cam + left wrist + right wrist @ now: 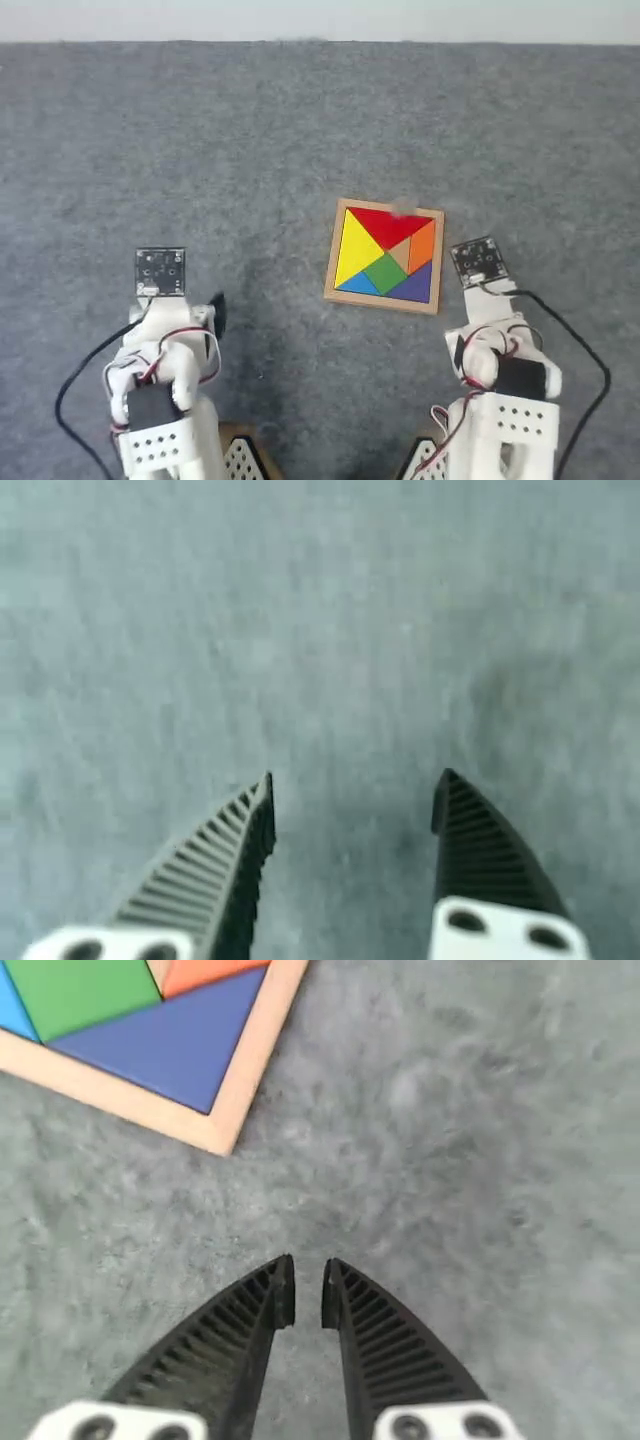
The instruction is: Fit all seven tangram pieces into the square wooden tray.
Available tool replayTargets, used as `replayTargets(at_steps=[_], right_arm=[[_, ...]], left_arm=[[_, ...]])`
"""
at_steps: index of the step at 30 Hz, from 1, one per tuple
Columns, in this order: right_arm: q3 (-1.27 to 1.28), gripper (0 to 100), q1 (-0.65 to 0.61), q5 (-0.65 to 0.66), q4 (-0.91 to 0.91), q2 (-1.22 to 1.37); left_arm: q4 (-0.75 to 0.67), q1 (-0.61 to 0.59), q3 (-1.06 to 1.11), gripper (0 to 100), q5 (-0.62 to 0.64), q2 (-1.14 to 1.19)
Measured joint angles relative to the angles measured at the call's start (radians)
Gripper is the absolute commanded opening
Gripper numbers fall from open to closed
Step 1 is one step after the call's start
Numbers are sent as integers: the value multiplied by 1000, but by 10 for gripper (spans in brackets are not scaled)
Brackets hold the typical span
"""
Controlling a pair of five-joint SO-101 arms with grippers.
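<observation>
Tray (334,255) lies on mat (200,150), coloured pieces (358,250) filling it; left gripper (355,775) gapes over mat; right gripper (305,1260) nearly together, near its corner.

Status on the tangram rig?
Left gripper open, over bare mat. Right gripper shut, empty, near tray corner. Tray looks full, pieces seated. Nothing in the way.

Grey carpet-like cloth (250,150) covers the table, with perhaps a pale wall (320,18) beyond its far edge.
</observation>
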Motion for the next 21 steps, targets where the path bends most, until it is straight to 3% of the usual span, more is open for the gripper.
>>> replayTargets(at_steps=[6, 21], right_arm=[[178, 57, 0, 0, -149, 0], [180, 55, -2, 0, -155, -6]], left_arm=[[46, 0, 0, 245, 2, 0], [46, 0, 0, 245, 2, 0]])
